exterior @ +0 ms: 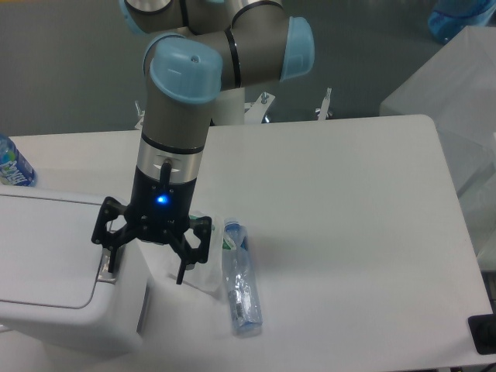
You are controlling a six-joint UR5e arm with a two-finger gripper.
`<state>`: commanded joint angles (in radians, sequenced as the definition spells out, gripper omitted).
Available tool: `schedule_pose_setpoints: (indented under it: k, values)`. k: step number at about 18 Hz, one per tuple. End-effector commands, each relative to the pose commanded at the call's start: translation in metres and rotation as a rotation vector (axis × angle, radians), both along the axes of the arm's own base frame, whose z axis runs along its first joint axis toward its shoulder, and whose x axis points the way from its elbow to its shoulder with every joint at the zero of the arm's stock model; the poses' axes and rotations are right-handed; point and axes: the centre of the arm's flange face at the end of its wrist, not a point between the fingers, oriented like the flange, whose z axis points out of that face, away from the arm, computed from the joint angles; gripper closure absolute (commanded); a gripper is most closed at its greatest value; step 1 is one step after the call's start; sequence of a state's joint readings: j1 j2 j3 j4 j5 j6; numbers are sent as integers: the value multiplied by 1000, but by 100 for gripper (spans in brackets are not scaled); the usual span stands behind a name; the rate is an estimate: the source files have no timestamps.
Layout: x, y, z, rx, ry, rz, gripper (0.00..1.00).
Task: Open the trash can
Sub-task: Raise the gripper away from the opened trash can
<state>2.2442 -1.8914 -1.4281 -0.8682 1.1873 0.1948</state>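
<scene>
One white table [349, 201], grey floor [70, 70] behind; bottle [240, 279] lying.

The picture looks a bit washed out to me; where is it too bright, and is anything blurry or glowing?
In the camera view, the white table and trash can nearly blend in the glare, with only soft shadows. A blue light glows on the gripper above its open fingers. The clear bottle looks slightly soft.

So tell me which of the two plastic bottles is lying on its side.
The clear plastic bottle lying flat on the white table, just right of the hand. The other, a blue-labelled bottle at the far left edge, looks upright and is partly cut off.
</scene>
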Motion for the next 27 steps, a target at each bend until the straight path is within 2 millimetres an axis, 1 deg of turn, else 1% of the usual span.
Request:
schedule_pose_setpoints:
  k: [6, 9, 10, 13, 15, 16, 17, 18, 20, 21, 22, 24, 25, 27]
  values:
    - [-1, 1, -2, -2, -2, 0, 0]
    - [-1, 1, 2, 4, 3, 0, 0]
    - [-1, 1, 8, 14, 9, -1, 0]
    - [-4, 3, 42, 63, 63, -14, 0]
    - [-14, -1, 55, 79, 80, 1, 0]
    - [-23, -7, 63, 86, 102, 12, 0]
    - [-32, -18, 75, 90, 134, 27, 0]
    - [-41, -29, 80, 73, 169, 47, 0]
    - [-54, -40, 82, 28, 234, 80, 0]
    - [-57, -45, 83, 11, 262, 72, 0]
    - [-57, -50, 91, 9, 296, 49, 0]
    - [-57, -53, 90, -4, 333, 8, 0]
    - [-58, -54, 88, -23, 351, 9, 0]
    - [-61, -58, 91, -41, 380, 18, 0]
